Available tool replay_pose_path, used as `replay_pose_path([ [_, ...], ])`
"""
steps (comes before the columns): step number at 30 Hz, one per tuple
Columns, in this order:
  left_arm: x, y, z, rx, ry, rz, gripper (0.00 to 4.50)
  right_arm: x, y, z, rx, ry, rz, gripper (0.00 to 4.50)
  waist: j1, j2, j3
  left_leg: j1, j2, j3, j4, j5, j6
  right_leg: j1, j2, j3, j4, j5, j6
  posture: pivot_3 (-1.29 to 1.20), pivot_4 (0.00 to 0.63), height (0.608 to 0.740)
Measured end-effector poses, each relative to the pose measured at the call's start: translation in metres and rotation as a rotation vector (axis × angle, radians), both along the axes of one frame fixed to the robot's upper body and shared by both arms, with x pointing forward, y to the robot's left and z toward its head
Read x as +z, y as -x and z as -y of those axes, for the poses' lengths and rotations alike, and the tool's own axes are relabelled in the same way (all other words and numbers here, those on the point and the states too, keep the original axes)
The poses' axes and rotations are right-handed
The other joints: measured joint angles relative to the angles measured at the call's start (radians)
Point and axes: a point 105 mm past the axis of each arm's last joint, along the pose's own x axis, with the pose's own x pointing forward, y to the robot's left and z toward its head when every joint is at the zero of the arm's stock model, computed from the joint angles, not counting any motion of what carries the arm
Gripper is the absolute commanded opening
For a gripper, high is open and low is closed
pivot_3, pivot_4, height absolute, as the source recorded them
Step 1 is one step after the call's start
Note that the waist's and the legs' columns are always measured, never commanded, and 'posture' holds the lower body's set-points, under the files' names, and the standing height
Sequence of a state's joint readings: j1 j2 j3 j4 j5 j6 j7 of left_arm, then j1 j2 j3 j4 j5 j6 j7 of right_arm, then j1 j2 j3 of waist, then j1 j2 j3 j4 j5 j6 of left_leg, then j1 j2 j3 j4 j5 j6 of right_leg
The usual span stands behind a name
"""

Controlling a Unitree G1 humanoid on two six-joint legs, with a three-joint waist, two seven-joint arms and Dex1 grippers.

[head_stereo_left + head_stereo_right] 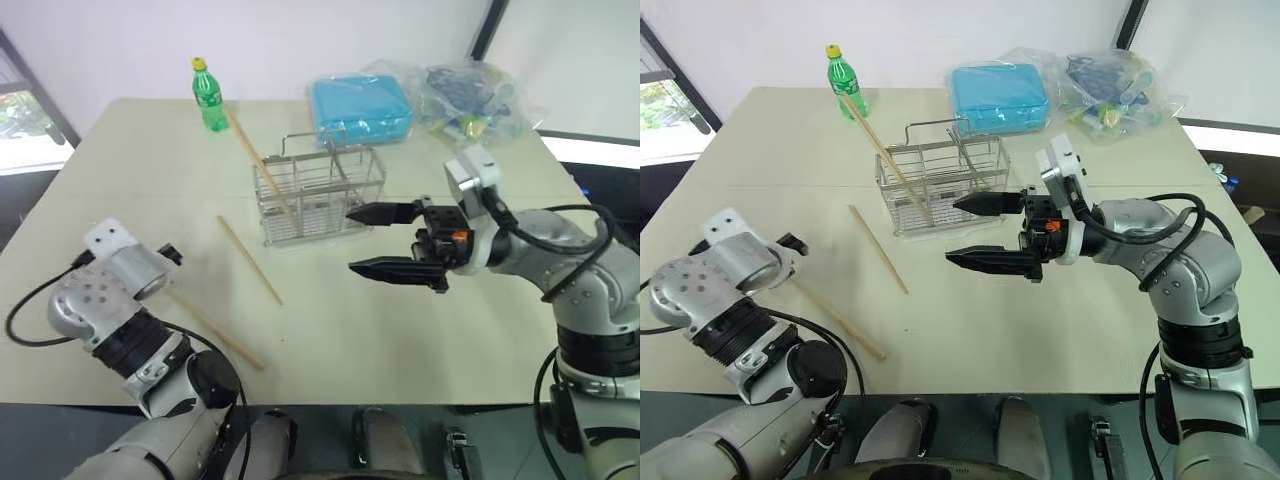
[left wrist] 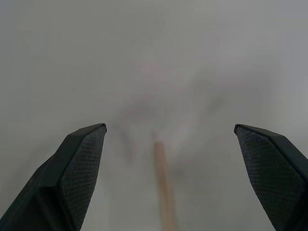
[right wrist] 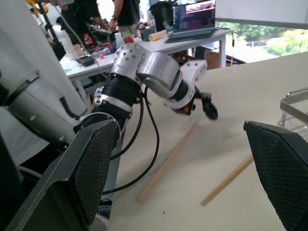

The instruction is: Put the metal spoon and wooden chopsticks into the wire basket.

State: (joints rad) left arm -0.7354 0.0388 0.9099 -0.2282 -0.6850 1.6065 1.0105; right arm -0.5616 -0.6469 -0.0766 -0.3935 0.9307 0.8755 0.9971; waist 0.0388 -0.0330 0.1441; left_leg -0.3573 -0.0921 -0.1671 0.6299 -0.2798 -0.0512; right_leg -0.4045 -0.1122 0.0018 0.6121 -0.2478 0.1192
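Wooden chopstick (image 2: 162, 185) lies between open left pincer (image 2: 171, 175).

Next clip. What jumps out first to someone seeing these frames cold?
The right gripper, fingers wide open, hangs above the table just in front of the wire basket. One chopstick leans out of the basket toward a green bottle; two more lie on the table, the nearer one under the open left gripper.

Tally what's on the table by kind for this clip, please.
Wooden chopsticks: 3 (one leaning in the basket, two on the table)
Wire basket: 1
Green bottle: 1
Blue box: 1
Plastic bag: 1
Metal spoon: 1 (leaning in the basket)
Total: 8
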Motion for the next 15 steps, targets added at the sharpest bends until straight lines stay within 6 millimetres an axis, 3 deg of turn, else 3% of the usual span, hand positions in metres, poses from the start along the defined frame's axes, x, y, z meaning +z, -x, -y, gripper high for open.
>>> replay_pose_path([
  [12,0.0050,-0.0052,0.0095,-0.028,0.000,-0.025,4.50,-0.0023,0.0010,-0.0001,-0.047,-0.012,-0.001,4.37,0.000,0.000,0.000,0.000,0.000,0.000,0.000,0.000,0.000,0.000,0.000,0.000,0.000,0.000,0.000,0.00,0.150,0.729],
  [15,0.0059,-0.0048,0.0119,-0.032,0.005,-0.025,3.63,-0.0024,-0.0007,0.0002,-0.064,-0.013,0.000,4.44,0.001,0.000,0.000,0.000,0.000,0.000,0.000,0.000,0.000,0.000,0.000,0.000,0.000,0.000,0.000,0.00,0.150,0.729],
])
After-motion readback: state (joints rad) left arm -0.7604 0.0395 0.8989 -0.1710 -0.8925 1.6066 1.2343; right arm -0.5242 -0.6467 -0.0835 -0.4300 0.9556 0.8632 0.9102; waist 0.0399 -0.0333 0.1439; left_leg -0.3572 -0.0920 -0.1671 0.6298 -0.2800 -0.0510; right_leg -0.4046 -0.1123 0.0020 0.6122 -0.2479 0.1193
